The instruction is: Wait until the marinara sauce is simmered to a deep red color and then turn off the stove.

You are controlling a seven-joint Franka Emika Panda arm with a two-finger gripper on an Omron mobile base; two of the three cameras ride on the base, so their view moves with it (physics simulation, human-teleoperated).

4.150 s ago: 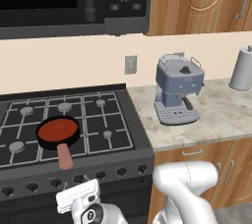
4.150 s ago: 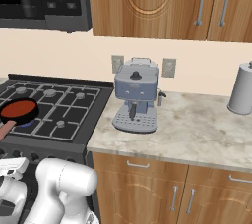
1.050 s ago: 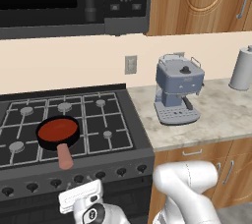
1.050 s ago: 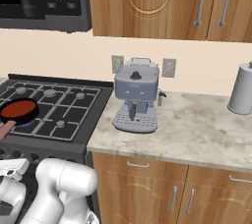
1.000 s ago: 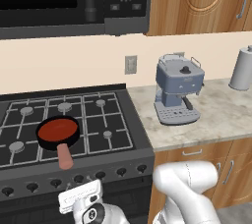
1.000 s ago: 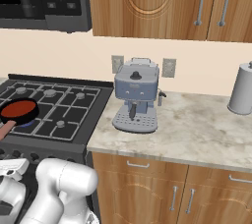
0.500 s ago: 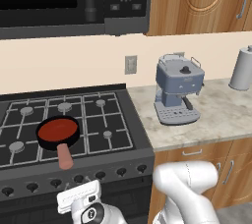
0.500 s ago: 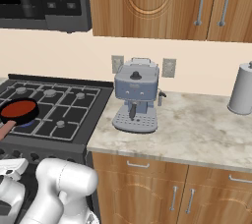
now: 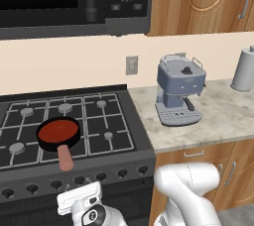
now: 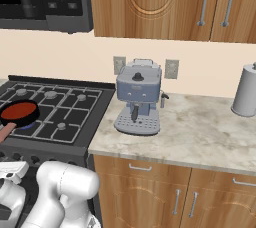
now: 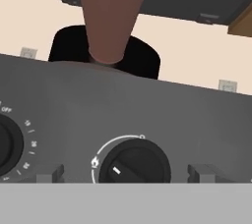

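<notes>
On the stove [image 9: 106, 121], the marinara sauce [image 9: 58, 131] looks deep red; claw [image 11: 125, 181] spread before a knob [image 11: 132, 164].

On the stove's front panel [image 11: 147, 115], left of the left fingertip [image 11: 56, 173], the word "OFF" stands above the knob at the left edge [image 11: 6, 144] — tiny tick labels below it are too small to read. Between the fingertips, the middle knob [image 11: 133, 161] carries a small flame sign — no words.
</notes>
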